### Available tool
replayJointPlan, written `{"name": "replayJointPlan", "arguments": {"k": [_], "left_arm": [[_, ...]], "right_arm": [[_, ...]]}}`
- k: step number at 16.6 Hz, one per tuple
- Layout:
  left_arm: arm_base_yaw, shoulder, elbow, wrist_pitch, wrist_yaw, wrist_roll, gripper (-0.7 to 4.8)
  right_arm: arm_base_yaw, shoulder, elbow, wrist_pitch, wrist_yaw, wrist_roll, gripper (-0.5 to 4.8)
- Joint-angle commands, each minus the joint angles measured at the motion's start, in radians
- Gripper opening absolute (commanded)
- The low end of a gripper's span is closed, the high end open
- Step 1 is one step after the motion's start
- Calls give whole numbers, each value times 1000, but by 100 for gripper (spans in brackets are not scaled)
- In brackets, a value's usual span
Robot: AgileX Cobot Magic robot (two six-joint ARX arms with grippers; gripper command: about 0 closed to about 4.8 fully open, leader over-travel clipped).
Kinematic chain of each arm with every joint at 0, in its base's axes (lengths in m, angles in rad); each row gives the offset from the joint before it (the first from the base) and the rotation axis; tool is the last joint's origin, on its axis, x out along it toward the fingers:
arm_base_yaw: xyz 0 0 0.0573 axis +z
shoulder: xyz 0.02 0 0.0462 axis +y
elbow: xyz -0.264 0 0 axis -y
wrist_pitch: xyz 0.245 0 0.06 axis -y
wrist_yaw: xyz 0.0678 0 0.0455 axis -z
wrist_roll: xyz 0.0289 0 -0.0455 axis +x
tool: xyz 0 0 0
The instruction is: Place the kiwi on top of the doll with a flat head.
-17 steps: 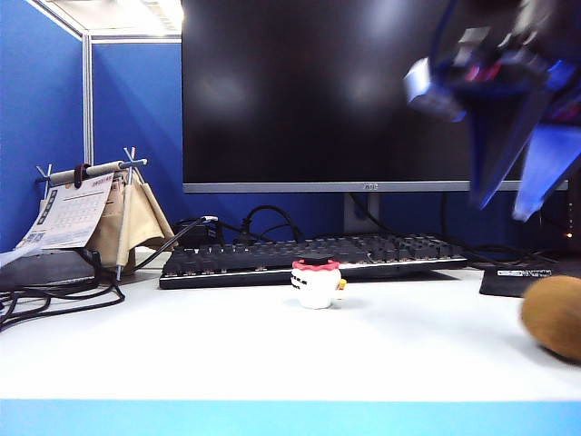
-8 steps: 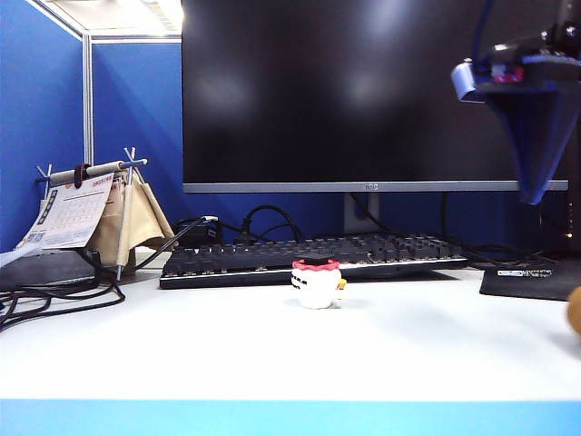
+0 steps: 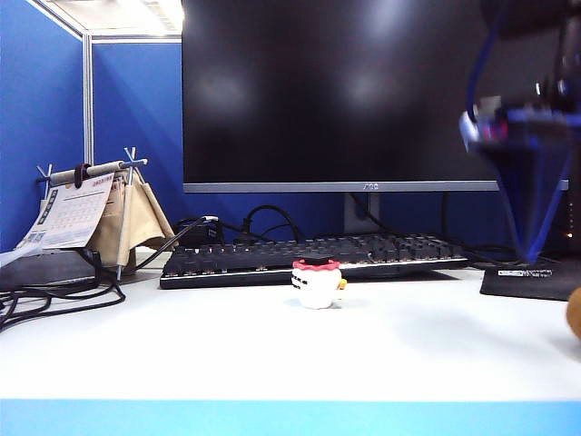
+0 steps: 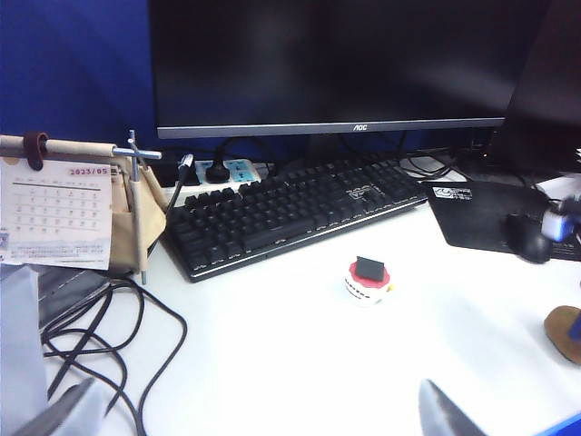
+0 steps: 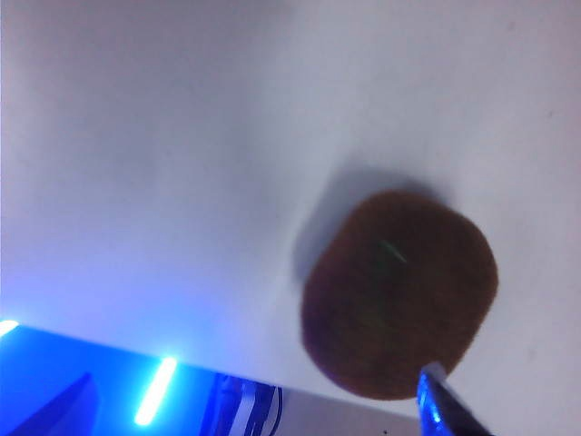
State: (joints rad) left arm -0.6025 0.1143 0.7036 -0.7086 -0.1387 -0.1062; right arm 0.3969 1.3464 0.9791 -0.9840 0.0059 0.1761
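Fuzzy brown oval kiwi [image 5: 399,295] lies on the white table [image 3: 272,354], far right of the small white flat-topped doll [image 3: 316,283] by the black keyboard [image 3: 309,257]. Right gripper [image 3: 526,195] hangs above it, pointing down, jaws wide, empty. Left gripper [image 4: 254,420] hovers spread, holding nothing.

"AOC" on the monitor's [image 4: 327,64] lower bezel; "2023/05" heading the desk calendar [image 4: 56,213].

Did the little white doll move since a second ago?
No. The doll stands on the same spot before the keyboard, while the open right gripper moved above the kiwi.
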Motion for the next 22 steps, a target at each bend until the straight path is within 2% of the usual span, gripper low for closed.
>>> {"name": "replayJointPlan", "arguments": {"k": [1, 7, 14, 15, 16, 17, 18, 21, 22], "left_arm": [[1, 2, 1, 6, 9, 3, 479], [1, 2, 1, 7, 9, 3, 479], [1, 2, 1, -10, 12, 2, 479], [1, 2, 1, -10, 12, 2, 479], [1, 2, 1, -9, 12, 2, 479], [1, 2, 1, -9, 12, 2, 479], [1, 2, 1, -8, 12, 2, 479], [1, 2, 1, -8, 11, 2, 479], [1, 2, 1, -8, 11, 2, 479]], "right_arm": [[0, 7, -61, 52, 21, 14, 453], [-5, 15, -107, 142, 65, 19, 452], [-63, 116, -109, 179, 41, 6, 449], [-63, 117, -109, 187, 39, 6, 427], [-63, 117, -109, 196, 35, 6, 371], [-63, 116, -109, 205, 21, 5, 270], [-63, 116, -109, 214, 17, 2, 253], [-63, 116, -108, 244, 2, -4, 251], [-63, 116, -102, 252, -61, -5, 251]]}}
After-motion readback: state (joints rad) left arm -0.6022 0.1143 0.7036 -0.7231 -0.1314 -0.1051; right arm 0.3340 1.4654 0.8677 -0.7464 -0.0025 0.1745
